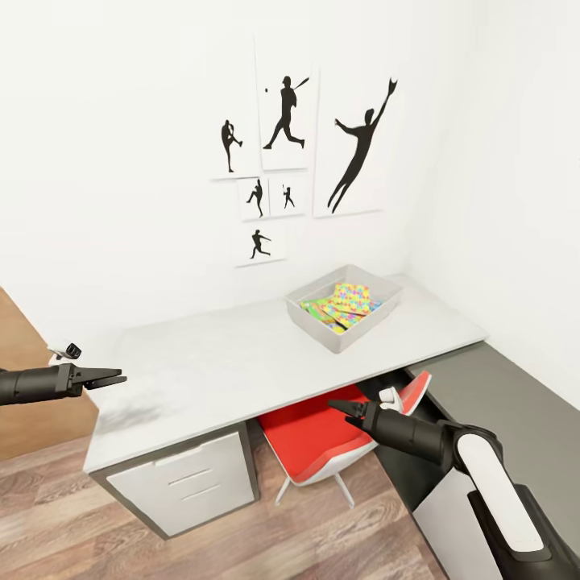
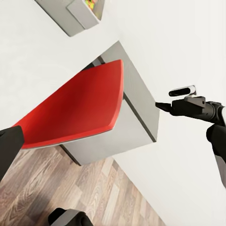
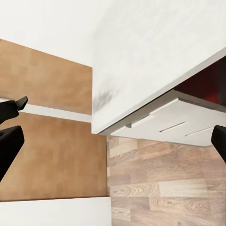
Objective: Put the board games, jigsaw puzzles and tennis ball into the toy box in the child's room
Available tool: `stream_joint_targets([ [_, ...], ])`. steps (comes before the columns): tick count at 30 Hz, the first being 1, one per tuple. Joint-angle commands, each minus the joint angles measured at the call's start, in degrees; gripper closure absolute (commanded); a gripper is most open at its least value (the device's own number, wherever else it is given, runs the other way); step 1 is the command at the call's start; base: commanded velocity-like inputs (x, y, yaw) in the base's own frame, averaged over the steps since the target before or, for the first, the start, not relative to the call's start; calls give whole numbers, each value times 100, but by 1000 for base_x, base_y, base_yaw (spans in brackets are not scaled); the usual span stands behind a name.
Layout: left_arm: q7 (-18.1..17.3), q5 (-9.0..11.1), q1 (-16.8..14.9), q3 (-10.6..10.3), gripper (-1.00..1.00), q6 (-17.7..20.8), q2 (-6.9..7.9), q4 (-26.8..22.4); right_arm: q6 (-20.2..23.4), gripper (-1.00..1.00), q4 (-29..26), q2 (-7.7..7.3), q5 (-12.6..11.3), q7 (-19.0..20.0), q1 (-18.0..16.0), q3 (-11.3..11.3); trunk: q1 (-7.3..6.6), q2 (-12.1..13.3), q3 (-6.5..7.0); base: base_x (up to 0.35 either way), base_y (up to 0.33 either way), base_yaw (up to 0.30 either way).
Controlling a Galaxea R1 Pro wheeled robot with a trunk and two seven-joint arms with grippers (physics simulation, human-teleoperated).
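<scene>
The light grey toy box [image 1: 322, 326] stands at the far right of the white table [image 1: 209, 362]. A jigsaw puzzle [image 1: 352, 296] lies on top inside it, over flat green and yellow board games [image 1: 318, 310]. I cannot make out the tennis ball; the bed is out of view. My left gripper [image 1: 113, 377] hovers open and empty off the table's left end, its tip [image 3: 19, 102] also visible from the right wrist. My right gripper [image 1: 338, 407] is open and empty below the table's front edge, over the chair; it appears as well in the left wrist view [image 2: 160, 104]. A corner of the toy box [image 2: 70, 16] is visible there too.
A red chair [image 1: 310, 431] is tucked under the table, beside white drawers [image 1: 189, 483]. A lower dark grey side desk [image 1: 491, 395] joins on the right. Posters hang on the white wall behind. A brown wooden panel [image 1: 24, 379] stands at the left; wood-plank floor lies in front.
</scene>
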Motion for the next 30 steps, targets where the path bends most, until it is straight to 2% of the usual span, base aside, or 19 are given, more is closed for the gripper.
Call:
stream_joint_targets([
  [1, -20, 19, -6, -26, -100, 61, 8, 2, 14, -100, -2, -3, 45, 39, -5, 4, 4, -12, -2, 0, 0, 0],
  [12, -20, 19, -2, -26, -100, 59, 6, 4, 14, -100, 1, -3, 45, 39, -4, 15, 4, -12, 102, 0, 0, 0],
  [19, -20, 15, -2, -26, -100, 62, 4, 2, -199, -100, 5, -10, 45, 26, -5, 31, 4, -12, 169, 0, 0, 0],
  [30, -20, 13, -2, -26, -100, 60, 4, 3, -235, -100, 10, -10, 45, 20, -4, 34, 4, -12, 268, 0, 0, 44],
])
